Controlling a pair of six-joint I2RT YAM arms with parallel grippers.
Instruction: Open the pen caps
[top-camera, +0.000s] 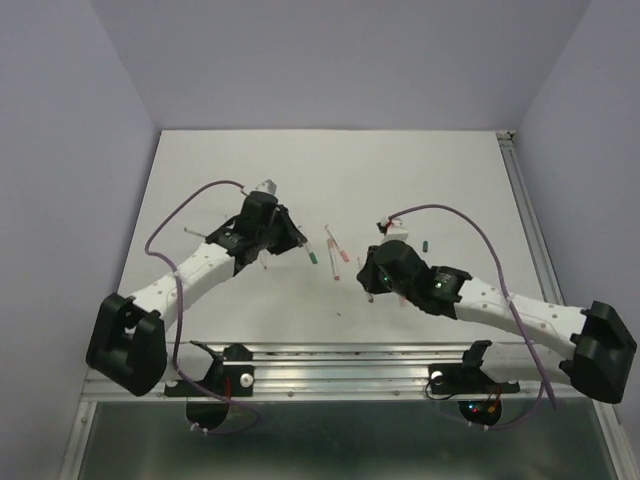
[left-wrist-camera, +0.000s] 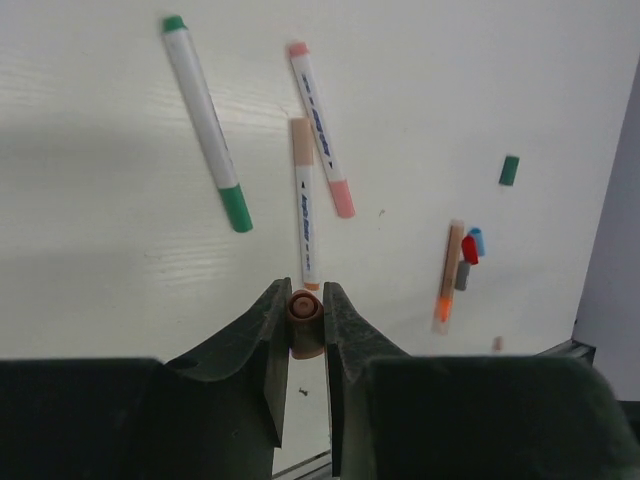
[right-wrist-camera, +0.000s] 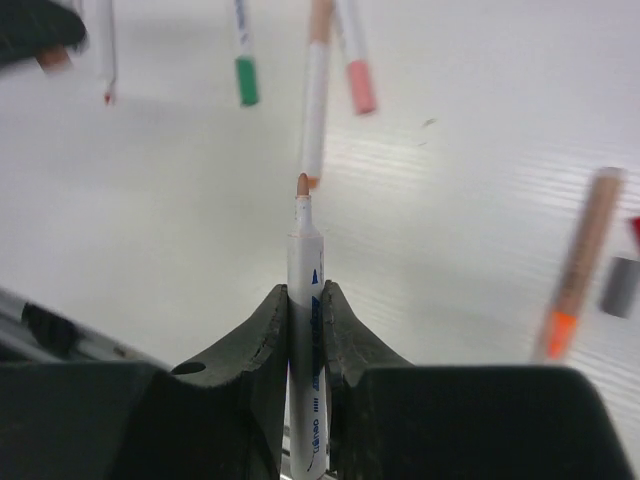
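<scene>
Blue print ran along the white pen barrel (right-wrist-camera: 303, 262) held in the right gripper (right-wrist-camera: 305, 300), but it was too blurred for me to read. The same kind of blue lettering showed on the pink-capped pen (left-wrist-camera: 320, 125) and the tan-capped pen (left-wrist-camera: 303, 215) lying on the table, and that was no clearer. The right gripper's jaws were pinched almost together on the barrel, which stuck out forward with its brown tip (right-wrist-camera: 303, 185) bare. The left gripper (left-wrist-camera: 305, 300) stood at a narrow gap, its fingers clamped on a short brown cap (left-wrist-camera: 305, 325) that sat on no pen, its round end facing forward.

Just beyond the left fingers lay the tan-capped pen, its small orange end nearest the gripper. Beside it was the pink-capped pen, and further left a green-capped pen (left-wrist-camera: 205, 120); each had a coloured cap on it. Off to the right a loose green cap (left-wrist-camera: 509, 170) sat by itself. Nearer the table's edge was a small cluster: a blue cap (left-wrist-camera: 477, 240), a red cap (left-wrist-camera: 469, 250) and a grey cap (left-wrist-camera: 462, 276), close against a tan-barrelled pen (left-wrist-camera: 450, 275) with an orange end.

Seen from above, both grippers hovered over the middle of the white table (top-camera: 430, 170), apart from each other, with several pens between them. Bare tabletop stretched behind them toward the far wall (top-camera: 340, 60) and out to the left edge. A metal rail (top-camera: 530, 230) ran down the right edge and a second rail (top-camera: 340, 352) along the near edge.
</scene>
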